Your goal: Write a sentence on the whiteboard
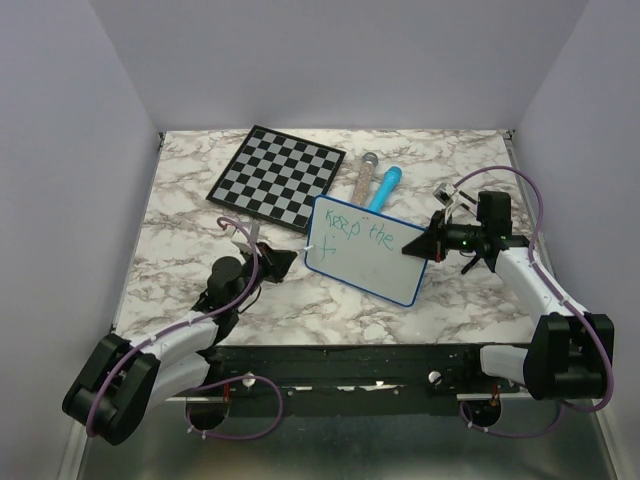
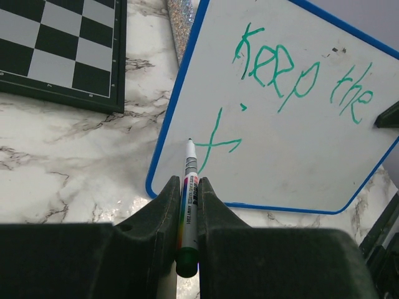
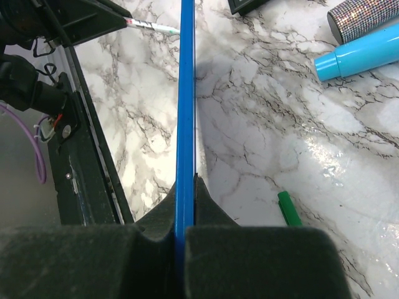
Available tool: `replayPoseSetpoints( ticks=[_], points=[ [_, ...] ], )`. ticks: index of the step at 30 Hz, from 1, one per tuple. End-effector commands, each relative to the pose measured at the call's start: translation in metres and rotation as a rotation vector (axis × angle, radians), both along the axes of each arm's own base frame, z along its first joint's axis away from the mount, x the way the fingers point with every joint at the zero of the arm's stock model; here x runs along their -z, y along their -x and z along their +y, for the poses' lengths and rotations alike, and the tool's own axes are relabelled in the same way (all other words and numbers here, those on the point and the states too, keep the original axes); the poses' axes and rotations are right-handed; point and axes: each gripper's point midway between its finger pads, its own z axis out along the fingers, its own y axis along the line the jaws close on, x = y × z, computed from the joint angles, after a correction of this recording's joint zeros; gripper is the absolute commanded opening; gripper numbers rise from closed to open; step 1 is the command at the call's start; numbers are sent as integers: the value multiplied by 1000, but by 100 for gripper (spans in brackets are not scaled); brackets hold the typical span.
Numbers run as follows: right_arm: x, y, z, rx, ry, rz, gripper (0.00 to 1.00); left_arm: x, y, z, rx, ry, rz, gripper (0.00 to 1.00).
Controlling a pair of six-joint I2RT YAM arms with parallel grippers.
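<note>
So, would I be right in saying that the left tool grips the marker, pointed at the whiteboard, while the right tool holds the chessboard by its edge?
Not quite: the right tool is shut on the blue rim of the whiteboard, not the chessboard, which lies flat further back. The right wrist view shows this. The left tool does grip the marker, pointed at the whiteboard.

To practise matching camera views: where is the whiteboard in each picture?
Top view: the whiteboard sits centre, slightly right.
Left wrist: upper right, seen face-on.
Right wrist: edge-on, a blue strip down the middle.
Shared landmark: the glittery tube beside it.
</note>
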Motion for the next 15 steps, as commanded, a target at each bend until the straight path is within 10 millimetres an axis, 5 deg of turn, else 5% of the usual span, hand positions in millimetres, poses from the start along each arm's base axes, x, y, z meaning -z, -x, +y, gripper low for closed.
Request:
replayPoseSetpoints(
  ticks=[1,6,15],
  points=[
    [-18,1,5,-42,-27,-61,1,-21,11,-4,63,37,-96,0],
    [-18,1,5,-41,-28,-60,1,-40,21,-20,173,88,-145,0],
    [-17,1,5,-40,-26,-57,1,-56,6,-35,195,142,-164,0]
  ],
)
